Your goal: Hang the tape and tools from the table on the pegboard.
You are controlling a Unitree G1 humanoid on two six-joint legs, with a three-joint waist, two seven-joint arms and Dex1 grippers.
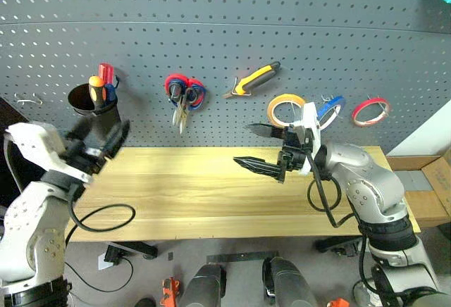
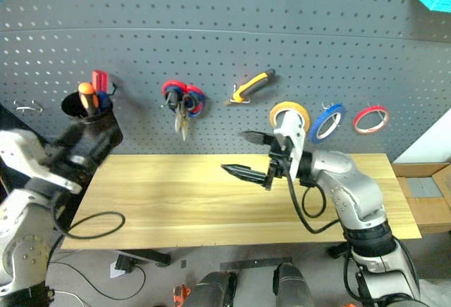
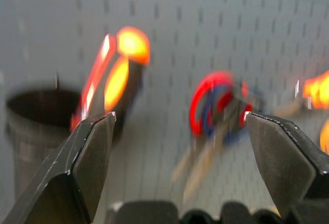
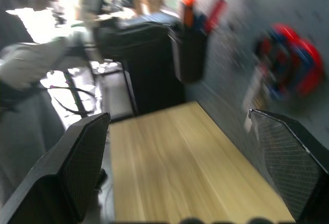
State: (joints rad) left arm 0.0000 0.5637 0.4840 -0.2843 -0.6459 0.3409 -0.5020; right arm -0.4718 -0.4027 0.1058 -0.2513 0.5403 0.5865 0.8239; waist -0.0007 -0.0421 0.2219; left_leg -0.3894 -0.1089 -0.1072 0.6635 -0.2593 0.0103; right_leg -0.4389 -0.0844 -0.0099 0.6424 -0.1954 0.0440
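Left gripper [image 1: 106, 141] released, jaws wide, empty, just below the black cup [image 1: 94, 101] holding the screwdriver [image 1: 96, 90]. Right gripper [image 1: 262, 148] released, jaws wide, empty, over the table [image 1: 190, 194]. On the pegboard [image 1: 225, 32] above it: pliers [image 1: 255, 78]; scissors to its left, red tape [image 1: 371, 111] to its right. No legible labels or writing.

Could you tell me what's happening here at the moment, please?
Both grippers are open and holding nothing: the left gripper is in front of the black cup that holds the screwdrivers, the right gripper over the table. Nothing lies on the tabletop. On the pegboard hang the scissors, the pliers, and the yellow roll, blue roll and red tape.
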